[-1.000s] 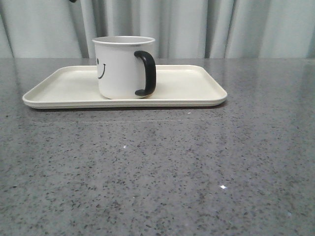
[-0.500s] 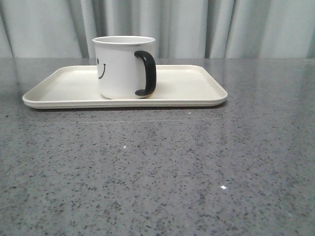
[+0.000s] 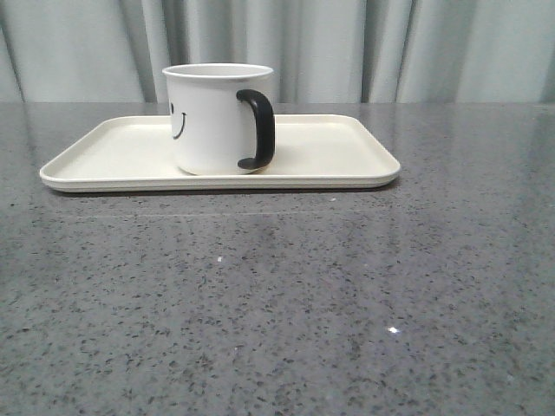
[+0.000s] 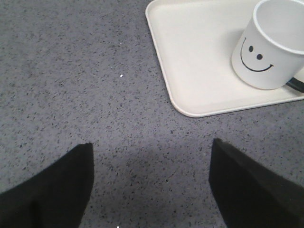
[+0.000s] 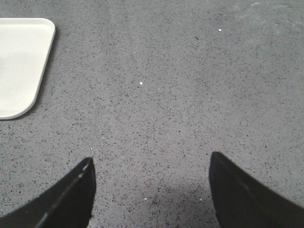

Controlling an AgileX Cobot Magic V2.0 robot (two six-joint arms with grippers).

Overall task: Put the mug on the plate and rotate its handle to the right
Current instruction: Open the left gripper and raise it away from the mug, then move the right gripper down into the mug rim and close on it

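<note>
Nothing has shifted across the last second of front views: the white cylindrical enamel mug with the black smiley face stands upright in the same spot, left of centre in the upper half of the frame, resting on the large flat cream-white rectangular plate with rounded corners, and its glossy black C-shaped handle points toward the right edge of the frame as before. That stillness reads as the task being finished, with the mug on the plate and its handle already turned right. Neither arm shows in the front view. In the left wrist view the left gripper has its two dark fingers spread wide apart with only the speckled grey stone table between them, the mug and plate sitting in the upper right of that frame, well clear of the fingers. In the right wrist view the right gripper is likewise spread and holding nothing, with just a corner of the plate at the upper left
</note>
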